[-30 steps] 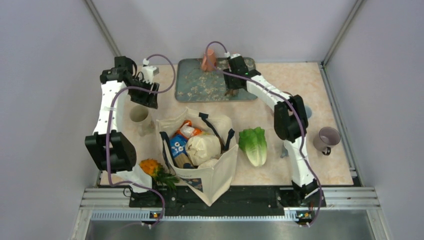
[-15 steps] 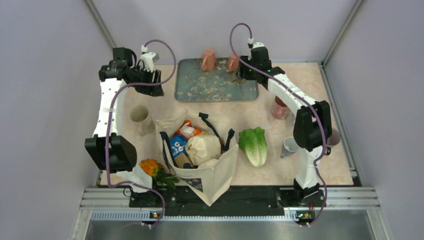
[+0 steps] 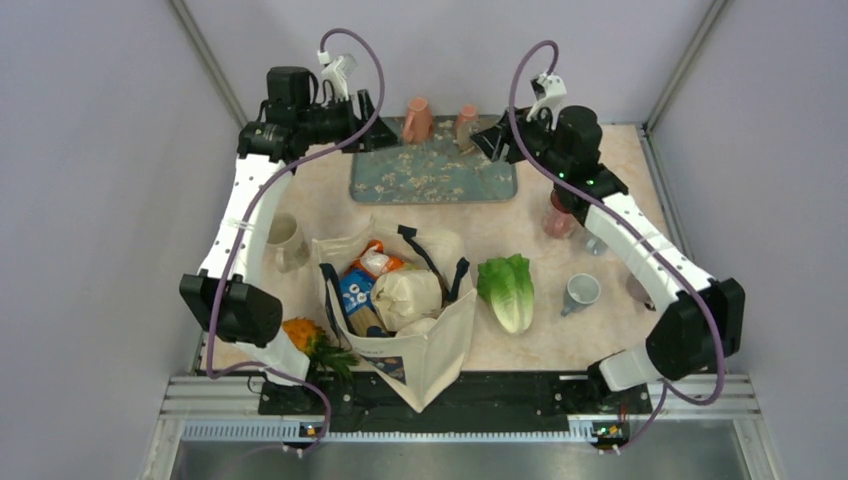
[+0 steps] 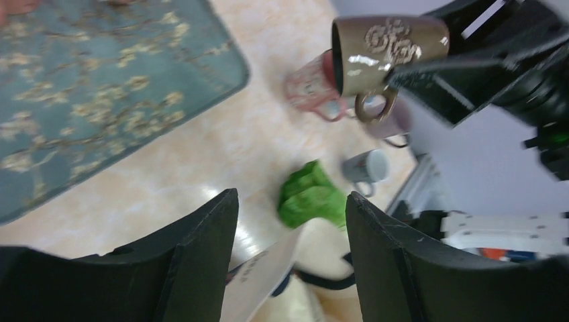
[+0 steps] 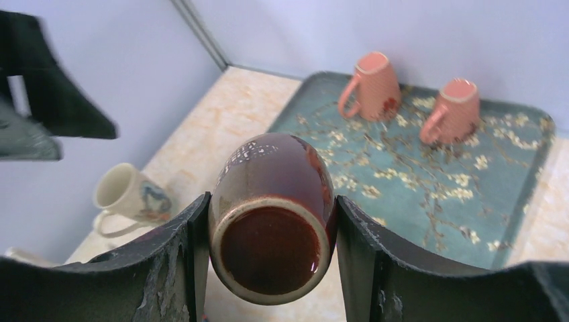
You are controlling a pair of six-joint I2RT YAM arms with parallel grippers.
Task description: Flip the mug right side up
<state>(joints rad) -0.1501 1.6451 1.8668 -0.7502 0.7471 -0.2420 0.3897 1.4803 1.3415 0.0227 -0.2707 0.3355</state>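
since last frame: both arms have swung in toward the back, and the brown mug (image 4: 389, 43) is now up in the air instead of down by the tray (image 3: 430, 175)
mug: glossy brown ceramic with a raised flower relief and a loop handle; held sideways over the tray's far right corner, handle hanging down
right gripper (image 5: 272, 201): black fingers clamped on both sides of the mug body; elbow stuck out wide to the right
left gripper (image 4: 290, 201): fingers spread apart with nothing in them, aimed across the tray at the mug from the far left corner
tray: teal, rounded corners, blossom print, with two salmon mugs (image 5: 372, 84) standing on it
also around: leafy lettuce (image 3: 508, 290), stuffed canvas tote (image 3: 435, 345), cream mug (image 3: 283, 235)
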